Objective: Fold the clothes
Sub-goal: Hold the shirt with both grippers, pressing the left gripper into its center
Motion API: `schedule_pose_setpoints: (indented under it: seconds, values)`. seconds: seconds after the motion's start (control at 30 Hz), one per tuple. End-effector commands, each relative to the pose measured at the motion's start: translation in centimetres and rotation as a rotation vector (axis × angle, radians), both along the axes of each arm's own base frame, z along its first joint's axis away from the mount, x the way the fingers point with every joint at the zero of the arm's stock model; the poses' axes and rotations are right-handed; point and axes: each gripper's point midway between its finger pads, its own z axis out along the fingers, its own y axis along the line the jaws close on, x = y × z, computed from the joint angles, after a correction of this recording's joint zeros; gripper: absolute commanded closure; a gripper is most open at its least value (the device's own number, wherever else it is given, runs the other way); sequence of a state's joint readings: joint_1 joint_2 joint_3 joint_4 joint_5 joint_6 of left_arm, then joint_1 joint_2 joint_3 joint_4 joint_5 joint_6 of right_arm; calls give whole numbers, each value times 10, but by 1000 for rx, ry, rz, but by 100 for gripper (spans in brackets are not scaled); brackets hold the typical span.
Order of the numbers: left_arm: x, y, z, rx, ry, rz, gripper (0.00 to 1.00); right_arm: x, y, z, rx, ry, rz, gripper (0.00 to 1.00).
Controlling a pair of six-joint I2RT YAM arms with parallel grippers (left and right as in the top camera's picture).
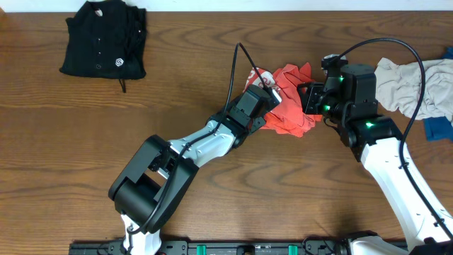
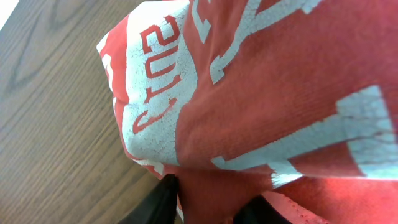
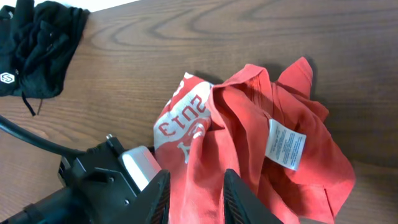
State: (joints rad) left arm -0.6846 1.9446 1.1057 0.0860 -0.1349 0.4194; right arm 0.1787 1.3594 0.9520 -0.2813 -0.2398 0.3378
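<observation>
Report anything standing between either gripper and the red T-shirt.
Nothing visible does. The left gripper has fabric of the red T-shirt between its fingers. The black shirt and the pale grey garment lie off to the sides.

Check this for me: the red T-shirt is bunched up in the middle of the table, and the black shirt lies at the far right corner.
One thing is wrong: the overhead view shows the black shirt at the far left corner, not the right. The red T-shirt is indeed bunched up in the middle of the table.
</observation>
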Motion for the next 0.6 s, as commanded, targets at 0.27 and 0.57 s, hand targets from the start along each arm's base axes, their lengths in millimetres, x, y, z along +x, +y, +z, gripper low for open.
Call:
schedule_pose_setpoints:
  seconds: [0.27, 0.57]
  values:
    - [1, 3, 16, 1, -16, 12, 78, -1, 0, 3, 11, 2, 2, 74]
    - [-8, 9, 43, -3, -19, 9, 92, -1, 1, 3, 12, 3, 4, 74]
